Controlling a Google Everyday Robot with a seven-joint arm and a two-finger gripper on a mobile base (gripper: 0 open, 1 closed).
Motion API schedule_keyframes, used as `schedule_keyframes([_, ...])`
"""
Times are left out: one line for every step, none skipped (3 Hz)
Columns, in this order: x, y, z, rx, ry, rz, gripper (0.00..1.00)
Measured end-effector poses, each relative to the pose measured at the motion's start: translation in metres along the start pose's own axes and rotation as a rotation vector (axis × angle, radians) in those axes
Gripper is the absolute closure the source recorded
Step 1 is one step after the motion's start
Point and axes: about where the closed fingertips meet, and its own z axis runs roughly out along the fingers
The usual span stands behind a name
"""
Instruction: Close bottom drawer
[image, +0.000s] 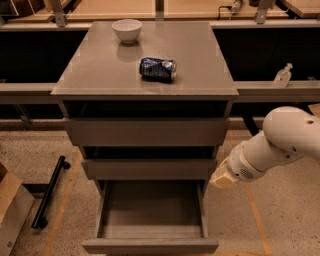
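Observation:
The bottom drawer (150, 245) is the lowest of the taupe-grey cabinet's three drawers. It is pulled far out toward the camera, and its shallow box is open and empty. The middle drawer front (148, 169) and the wider top drawer front (146, 132) sit nearly flush above it. My gripper (223, 178) is the cream-coloured tip of the white arm (280, 142). It hangs just right of the cabinet, level with the middle drawer, above and to the right of the open drawer's right side wall. It touches nothing.
A white bowl (126, 29) and a crushed blue can (157, 68) lie on the cabinet top. A clear bottle (282, 75) stands on the right ledge. A black bar (49, 192) and a cardboard box (12, 210) lie on the floor at left.

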Motion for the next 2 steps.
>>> schedule_keyframes([0.002,-0.002,0.008,-0.007,-0.005,0.007,1.00])
schedule_keyframes([0.013,0.008,0.022,-0.054,-0.022,0.045,1.00])
